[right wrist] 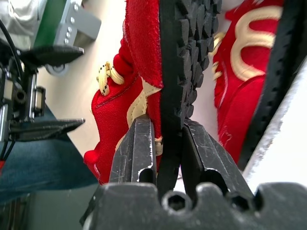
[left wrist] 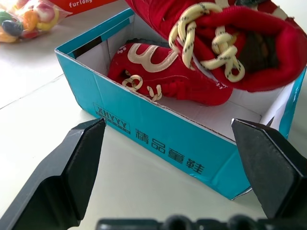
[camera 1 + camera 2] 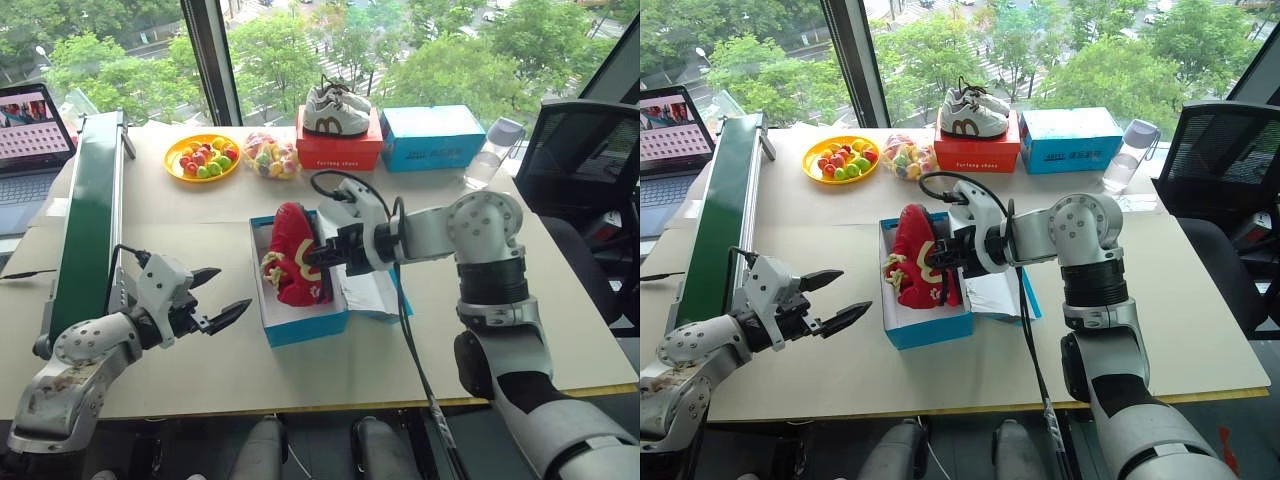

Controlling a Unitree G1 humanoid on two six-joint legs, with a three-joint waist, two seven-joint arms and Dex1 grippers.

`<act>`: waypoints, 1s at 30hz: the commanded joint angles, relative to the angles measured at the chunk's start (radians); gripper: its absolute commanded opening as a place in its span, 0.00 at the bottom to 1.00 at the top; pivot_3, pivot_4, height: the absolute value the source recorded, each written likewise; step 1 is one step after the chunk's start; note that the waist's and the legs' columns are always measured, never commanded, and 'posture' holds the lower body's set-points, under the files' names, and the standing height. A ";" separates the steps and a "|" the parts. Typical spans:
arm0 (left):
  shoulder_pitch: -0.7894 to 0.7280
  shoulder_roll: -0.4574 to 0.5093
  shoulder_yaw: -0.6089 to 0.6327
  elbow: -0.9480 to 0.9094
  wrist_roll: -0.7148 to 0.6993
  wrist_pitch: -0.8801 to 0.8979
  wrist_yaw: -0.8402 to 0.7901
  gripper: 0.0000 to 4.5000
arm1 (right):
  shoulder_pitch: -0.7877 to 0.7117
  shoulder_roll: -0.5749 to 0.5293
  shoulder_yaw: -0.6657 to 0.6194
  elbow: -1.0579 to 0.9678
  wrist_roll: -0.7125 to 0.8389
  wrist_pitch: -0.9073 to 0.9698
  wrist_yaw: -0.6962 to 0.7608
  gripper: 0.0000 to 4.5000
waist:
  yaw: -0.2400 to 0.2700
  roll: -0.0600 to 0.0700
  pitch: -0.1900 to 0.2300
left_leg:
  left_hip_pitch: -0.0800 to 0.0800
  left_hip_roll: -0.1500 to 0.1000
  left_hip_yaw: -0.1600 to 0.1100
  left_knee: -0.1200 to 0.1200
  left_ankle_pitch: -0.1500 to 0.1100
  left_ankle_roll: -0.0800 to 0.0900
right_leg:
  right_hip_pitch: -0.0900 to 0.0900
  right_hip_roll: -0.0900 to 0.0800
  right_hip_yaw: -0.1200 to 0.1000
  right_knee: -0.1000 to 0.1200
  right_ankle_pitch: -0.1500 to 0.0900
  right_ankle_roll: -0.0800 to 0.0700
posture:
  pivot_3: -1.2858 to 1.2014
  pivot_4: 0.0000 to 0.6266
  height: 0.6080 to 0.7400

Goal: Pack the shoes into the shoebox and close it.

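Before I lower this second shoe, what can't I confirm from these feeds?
- Free room in the shoebox: head views, the held shoe and right claw cover it.
- Toe of the packed shoe: left wrist view, held shoe overlaps it.
- Flap lid: head views, right arm covers part of it.

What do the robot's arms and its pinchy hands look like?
Both arms are silvery-grey metal with round, ball-like joints; the left arm has small dots on its round part. The right arm has a black band below its big joint and a black cable looping over it. The left gripper and the right gripper each have two black, pointed fingers.
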 commanded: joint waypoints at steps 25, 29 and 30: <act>-0.033 -0.022 -0.025 -0.033 0.014 -0.005 0.012 1.00 | -0.074 0.220 0.266 0.443 -0.495 -0.450 0.345 0.57 | -0.028 -0.005 -0.008 | 0.027 0.032 0.016 -0.004 -0.008 -0.012 | 0.015 0.016 -0.002 -0.004 0.002 -0.019 | 0.52 0.24 0.97; -0.029 -0.022 -0.024 -0.032 0.013 -0.007 0.010 1.00 | -0.127 0.180 0.065 0.270 -0.417 -0.349 0.298 0.63 | -0.017 -0.004 -0.007 | 0.020 0.032 0.020 -0.004 -0.008 -0.012 | 0.007 0.014 -0.003 -0.004 0.004 -0.020 | 0.52 0.24 0.97; -0.028 -0.022 -0.025 -0.032 0.013 -0.008 0.010 1.00 | -0.132 0.172 0.020 0.222 -0.392 -0.306 0.292 0.63 | -0.011 -0.003 -0.006 | 0.013 0.031 0.021 -0.003 -0.007 -0.012 | 0.001 0.013 -0.003 -0.002 0.007 -0.019 | 0.52 0.24 0.97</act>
